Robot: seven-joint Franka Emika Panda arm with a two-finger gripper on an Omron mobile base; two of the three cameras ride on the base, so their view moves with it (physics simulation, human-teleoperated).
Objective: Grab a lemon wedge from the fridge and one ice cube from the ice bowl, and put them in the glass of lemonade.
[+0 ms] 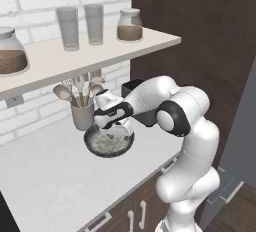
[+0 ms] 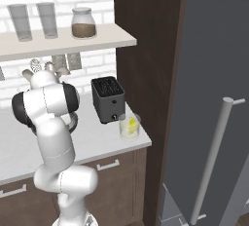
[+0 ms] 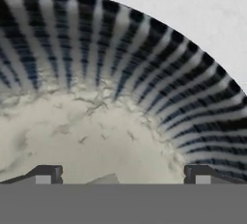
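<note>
White table (image 1: 45, 176) carries the ice bowl (image 1: 109, 143) beside the utensil cup (image 1: 82, 116); jaws (image 3: 120, 177) spread wide, empty, low inside it — closing off-centre could miss a cube or tip the bowl.

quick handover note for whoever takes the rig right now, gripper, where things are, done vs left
Gripper: open, nothing held, low over the ice bowl on the counter by the utensil cup.
Glass of lemonade: near the counter's edge, in front of the toaster, with a yellow lemon wedge in it.
Fridge: door open.
Done: lemon in glass.
Left: grip one ice cube, carry it to the glass.
</note>
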